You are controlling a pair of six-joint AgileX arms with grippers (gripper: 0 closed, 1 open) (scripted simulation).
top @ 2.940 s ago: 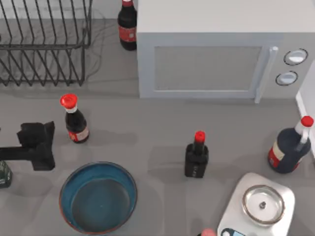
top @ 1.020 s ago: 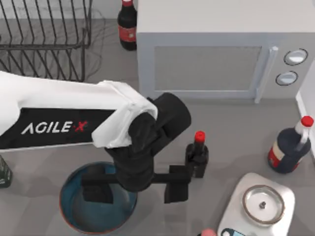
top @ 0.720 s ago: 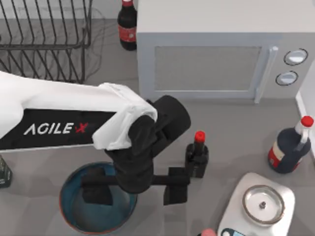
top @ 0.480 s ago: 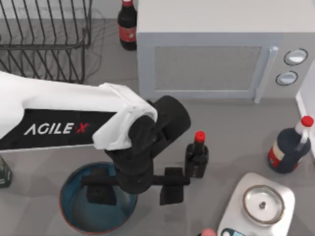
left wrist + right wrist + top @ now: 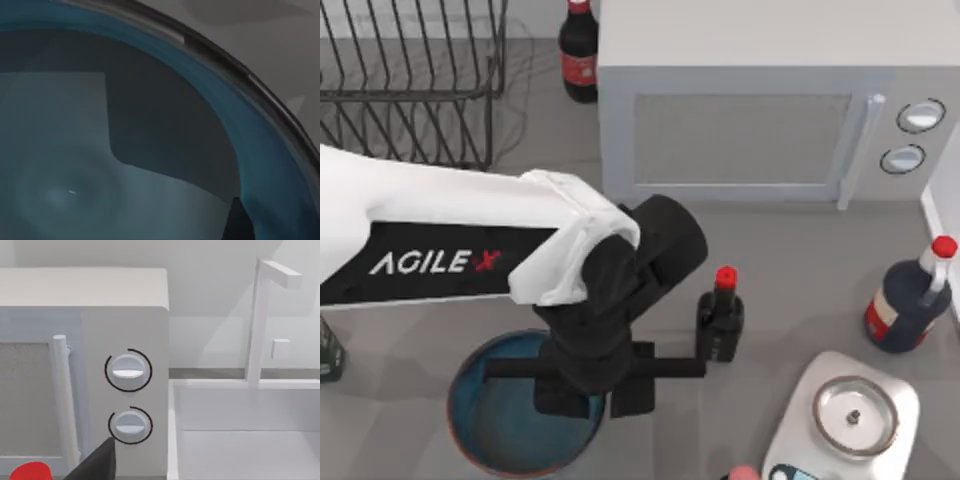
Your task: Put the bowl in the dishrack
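1. Teal-blue inside and reddish-brown at the rim, the wide round shallow bowl [image 5: 505, 425] sits on the grey tabletop [image 5: 800, 270] near the front, left of centre in the top view.
2. My left arm reaches in from the left, its white casing lettered AgileX, and its black left hand [image 5: 595, 390] is over the bowl's right-hand edge.
3. That hand's two fingers [image 5: 632, 385] stand close together, one inside the bowl and one just outside, clamped on the rim.
4. From the left wrist, the bowl's glossy inside [image 5: 75, 175] and its curved rim show close up.
5. At the back left stands the large dark grey wire dishrack [image 5: 410, 90], well apart from the bowl.
6. Just right of the hand stands a small dark square bottle with a red cap [image 5: 720, 318].
7. A pale grey microwave oven [image 5: 760, 120] stands at the back.
8. From the right wrist, the microwave's two round knobs [image 5: 129, 371] show; whether the right hand is apart or together I cannot tell.
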